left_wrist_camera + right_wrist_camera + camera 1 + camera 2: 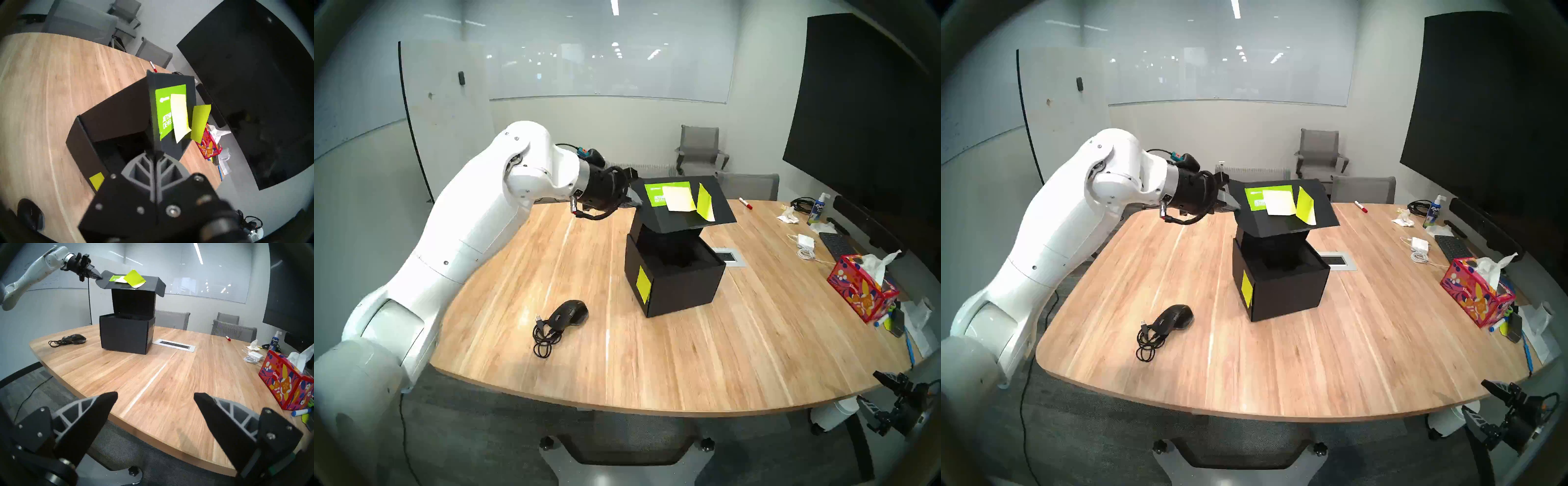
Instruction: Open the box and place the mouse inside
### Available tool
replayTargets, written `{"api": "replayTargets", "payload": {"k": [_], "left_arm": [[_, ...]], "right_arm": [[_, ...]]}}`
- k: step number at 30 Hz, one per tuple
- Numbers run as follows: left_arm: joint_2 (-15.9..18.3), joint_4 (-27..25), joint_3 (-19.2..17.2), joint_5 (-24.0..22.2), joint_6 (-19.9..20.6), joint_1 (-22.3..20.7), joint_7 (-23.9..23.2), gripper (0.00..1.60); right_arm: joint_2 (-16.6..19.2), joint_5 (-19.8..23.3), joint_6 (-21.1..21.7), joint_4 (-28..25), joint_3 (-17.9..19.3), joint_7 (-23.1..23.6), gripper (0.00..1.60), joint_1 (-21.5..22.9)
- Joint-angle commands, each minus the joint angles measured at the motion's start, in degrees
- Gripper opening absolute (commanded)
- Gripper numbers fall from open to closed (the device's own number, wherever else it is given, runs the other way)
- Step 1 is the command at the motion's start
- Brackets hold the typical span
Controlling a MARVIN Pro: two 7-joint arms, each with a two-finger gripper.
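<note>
You could read "Kleenex" on the red tissue box (287,387), "EXPO" on the spray bottle (275,341), and partial "JETS" on the box's green label (167,110).

The room is lit brightly and evenly by long ceiling lights (614,6), which are mirrored as glare on the glass wall (602,64). Only soft shadows are cast on the surface (670,339). Every view is bent at the edges and ringed with dark, and the left wrist view is blurred near the left gripper (155,153).
</note>
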Motion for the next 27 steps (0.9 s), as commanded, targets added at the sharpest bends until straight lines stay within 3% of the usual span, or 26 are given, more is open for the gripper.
{"api": "replayTargets", "payload": {"k": [1, 4, 5, 7, 13, 14, 15, 16, 27], "left_arm": [[-4.9, 3.9, 0.3, -2.9, -1.4, -6.5, 3.8, 0.00], [-5.1, 5.0, 0.3, -4.8, -0.8, -7.3, 5.6, 0.00], [-5.0, 5.1, 0.3, -5.6, -0.6, -7.4, 6.2, 0.22], [-4.7, 5.0, 0.2, -6.8, -0.4, -7.5, 7.2, 0.42], [-5.5, 7.0, 0.8, -9.3, -0.6, -8.8, 10.4, 0.62], [-5.6, 7.3, 1.0, -9.6, -0.6, -9.0, 10.6, 0.75], [-5.6, 7.6, 1.2, -9.8, -0.5, -9.1, 10.7, 1.34], [-5.6, 7.7, 1.3, -10.0, -0.6, -9.3, 10.8, 1.60], [-4.9, 10.4, 2.9, -10.5, 0.2, -10.4, 9.9, 1.60]], "right_arm": [[0.1, 0.5, 0.0, -0.4, 0.3, 0.0, 1.60, -0.1], [0.1, 0.5, 0.0, -0.4, 0.3, 0.0, 1.60, -0.1], [0.1, 0.5, 0.0, -0.4, 0.3, 0.0, 1.60, -0.1], [0.1, 0.6, 0.0, -0.4, 0.3, 0.0, 1.60, -0.1], [0.1, 0.6, 0.0, -0.4, 0.3, 0.0, 1.60, -0.1], [0.1, 0.6, 0.0, -0.4, 0.3, 0.0, 1.60, -0.1], [0.1, 0.6, 0.0, -0.4, 0.3, 0.0, 1.60, -0.1], [0.1, 0.6, 0.0, -0.4, 0.3, 0.0, 1.60, -0.1], [0.2, 0.7, 0.0, -0.4, 0.3, 0.0, 1.60, -0.1]]}}
